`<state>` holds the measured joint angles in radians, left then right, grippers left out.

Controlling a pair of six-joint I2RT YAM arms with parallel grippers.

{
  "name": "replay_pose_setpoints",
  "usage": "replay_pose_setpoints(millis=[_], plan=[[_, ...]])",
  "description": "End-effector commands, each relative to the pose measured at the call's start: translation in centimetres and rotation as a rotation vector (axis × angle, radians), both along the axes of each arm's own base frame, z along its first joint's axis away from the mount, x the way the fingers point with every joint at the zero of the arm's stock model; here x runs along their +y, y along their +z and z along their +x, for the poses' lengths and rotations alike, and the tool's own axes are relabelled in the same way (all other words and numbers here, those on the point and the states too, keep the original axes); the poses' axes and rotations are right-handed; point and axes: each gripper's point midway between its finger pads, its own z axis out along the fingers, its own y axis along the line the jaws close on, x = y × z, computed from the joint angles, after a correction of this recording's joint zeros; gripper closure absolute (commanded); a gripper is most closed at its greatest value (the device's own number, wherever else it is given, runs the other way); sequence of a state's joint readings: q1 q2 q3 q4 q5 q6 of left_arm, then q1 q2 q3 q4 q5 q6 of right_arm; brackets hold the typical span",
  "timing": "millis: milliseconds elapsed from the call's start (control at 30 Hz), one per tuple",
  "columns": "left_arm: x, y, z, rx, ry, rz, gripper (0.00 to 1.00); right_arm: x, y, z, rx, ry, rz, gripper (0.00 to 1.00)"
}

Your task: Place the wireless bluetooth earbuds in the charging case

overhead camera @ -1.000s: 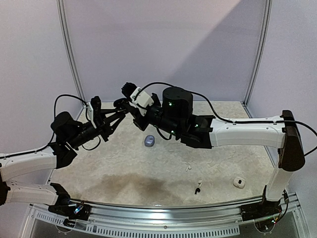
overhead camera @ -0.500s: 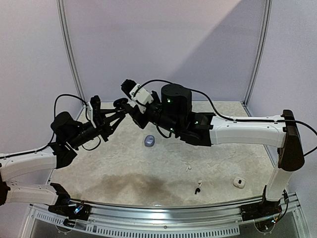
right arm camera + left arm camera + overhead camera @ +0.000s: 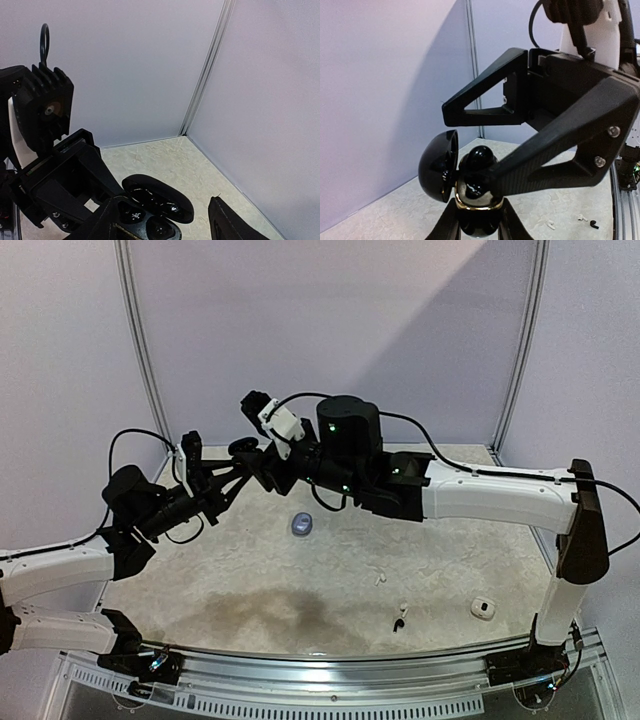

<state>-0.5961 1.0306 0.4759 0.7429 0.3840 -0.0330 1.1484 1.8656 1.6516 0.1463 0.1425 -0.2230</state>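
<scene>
My left gripper (image 3: 481, 231) is shut on a black charging case (image 3: 476, 192) with a gold rim and holds it up in the air. Its lid (image 3: 436, 166) stands open to the left. A glossy black earbud (image 3: 479, 156) sits on top of the case's well. My right gripper (image 3: 165, 226) is open, its jaws wide apart over the case (image 3: 150, 220). One of its fingers (image 3: 545, 150) lies against the case beside the earbud. In the top view both grippers meet at the back left, the left (image 3: 238, 454) and the right (image 3: 264, 468).
On the table lie a grey-blue case (image 3: 302, 524), a white earbud (image 3: 380, 580), a black earbud (image 3: 400, 621) and a small white case (image 3: 483, 608). Walls close the back and both sides. Both arms crowd the back left corner.
My right gripper has opened wider and turned a little by the case in my left gripper. The left arm has stayed still.
</scene>
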Motion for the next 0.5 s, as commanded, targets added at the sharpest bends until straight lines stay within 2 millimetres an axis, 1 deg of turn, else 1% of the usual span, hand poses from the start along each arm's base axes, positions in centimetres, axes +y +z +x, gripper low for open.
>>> replay_pose_setpoints(millis=[0,67,100,200,233,300,333,367,467], plan=[[0.0,1.3,-0.7,-0.024,-0.012,-0.034,1.0,-0.4,1.8,-0.8,0.033,0.052,0.031,0.35],[0.0,1.2,-0.7,-0.02,-0.011,-0.032,1.0,-0.8,3.1,-1.4,0.028,0.079,0.059,0.35],[0.0,1.1,-0.7,-0.018,-0.011,-0.031,1.0,-1.3,4.2,-1.9,0.023,0.095,0.082,0.35],[0.0,1.0,-0.7,-0.014,-0.012,-0.028,1.0,-2.6,6.4,-2.6,0.019,0.112,0.12,0.35],[0.0,1.0,-0.7,-0.014,-0.014,-0.026,1.0,-3.1,6.7,-2.5,0.021,0.108,0.125,0.35],[-0.1,0.8,-0.7,-0.012,-0.016,-0.023,1.0,-3.9,7.4,-3.3,0.034,0.137,0.133,0.36],[-0.1,0.8,-0.7,-0.012,-0.018,-0.02,1.0,-4.2,7.3,-3.4,0.042,0.138,0.126,0.38],[-0.1,0.7,-0.7,-0.01,-0.021,-0.018,1.0,-4.5,7.3,-3.4,0.052,0.136,0.118,0.42],[-0.3,0.6,-1.0,-0.01,-0.04,-0.012,1.0,-4.7,6.2,-3.2,0.083,0.117,0.081,0.59]])
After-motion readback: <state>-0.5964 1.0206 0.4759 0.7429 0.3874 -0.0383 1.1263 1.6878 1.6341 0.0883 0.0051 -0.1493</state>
